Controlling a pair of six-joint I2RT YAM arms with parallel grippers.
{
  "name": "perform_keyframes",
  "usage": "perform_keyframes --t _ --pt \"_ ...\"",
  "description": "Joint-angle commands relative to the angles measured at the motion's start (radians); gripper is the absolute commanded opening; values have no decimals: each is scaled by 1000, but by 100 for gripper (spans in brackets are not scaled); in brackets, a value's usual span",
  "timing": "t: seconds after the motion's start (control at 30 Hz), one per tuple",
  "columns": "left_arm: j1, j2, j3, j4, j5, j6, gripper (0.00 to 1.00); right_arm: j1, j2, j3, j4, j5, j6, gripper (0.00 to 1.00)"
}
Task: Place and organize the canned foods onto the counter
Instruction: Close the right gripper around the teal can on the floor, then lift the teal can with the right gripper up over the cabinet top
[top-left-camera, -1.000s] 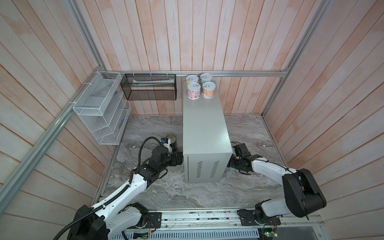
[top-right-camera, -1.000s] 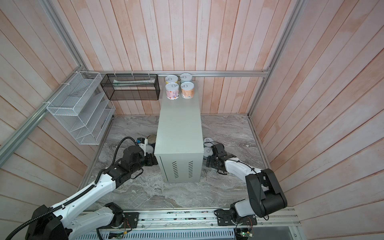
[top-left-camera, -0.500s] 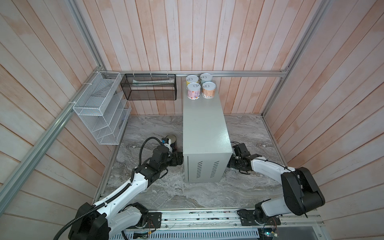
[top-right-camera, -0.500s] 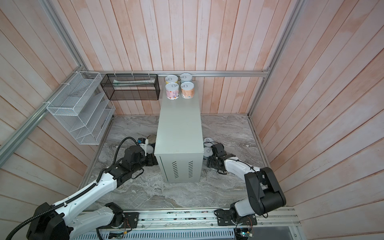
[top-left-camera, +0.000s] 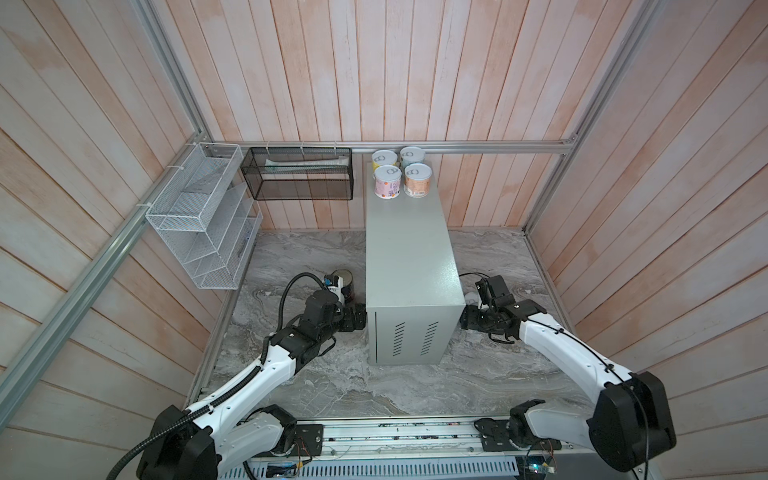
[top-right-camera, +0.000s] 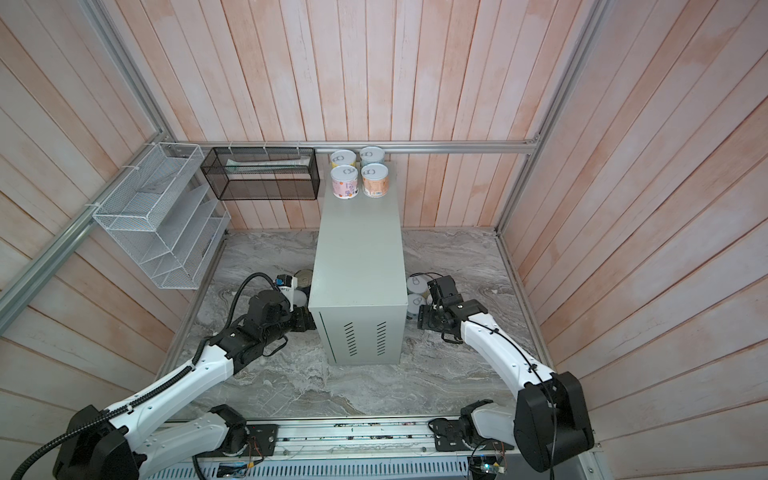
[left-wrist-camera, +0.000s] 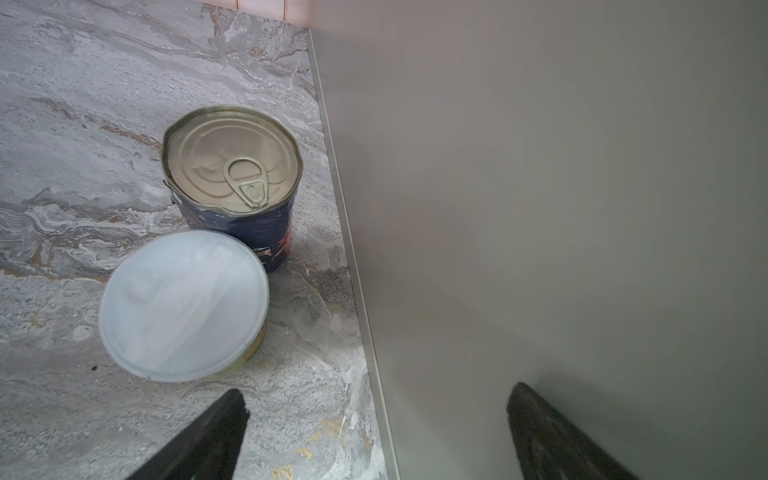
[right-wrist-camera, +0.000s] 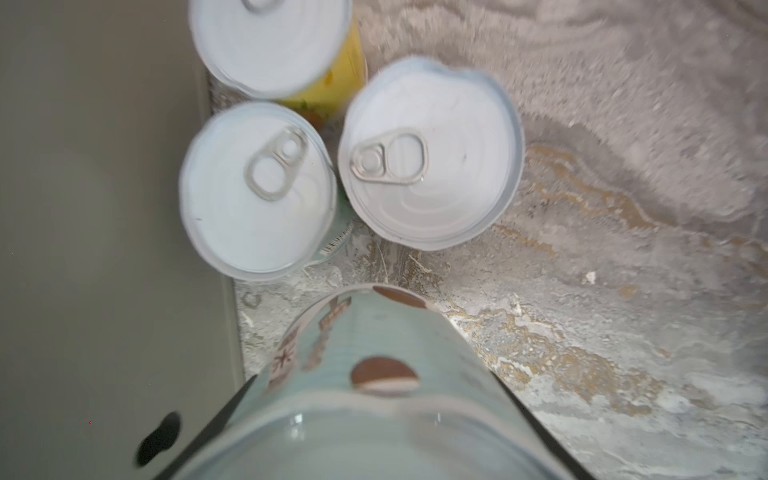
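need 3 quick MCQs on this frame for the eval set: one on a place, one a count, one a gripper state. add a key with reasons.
1. Where does the dark-blue tin stand?
A. On top of the counter
B. On top of another tin
C. On the marble surface, beside the counter

2. How many tins stand on the counter's top?
A. Two
B. Four
C. Six

3. What state is the left gripper in?
A. Open, holding nothing
B. Shut on the dark-blue tin
C. Shut, holding nothing

Key:
1 C: the left wrist view shows it upright on the marble next to the counter's side wall.
2 B: both top views show four lids in a two-by-two block at the counter's far end.
3 A: its fingers stand wide apart with only marble and counter between them.
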Motion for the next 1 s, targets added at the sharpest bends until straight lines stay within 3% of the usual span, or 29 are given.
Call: perform_keyframes --t 0.0,0.33,0.53,0.97 --pt "1 -14 37 -8 4 24 100 3 -55 117 -101 33 -65 0" --pt "12 -21 46 -23 0 41 100 -8 10 543 -321 108 -194 0" --pt "21 -34 42 -27 -2 44 100 1 66 824 -384 93 -212 0" --pt "20 -32 41 -19 3 43 100 285 376 1384 -551 233 -247 0"
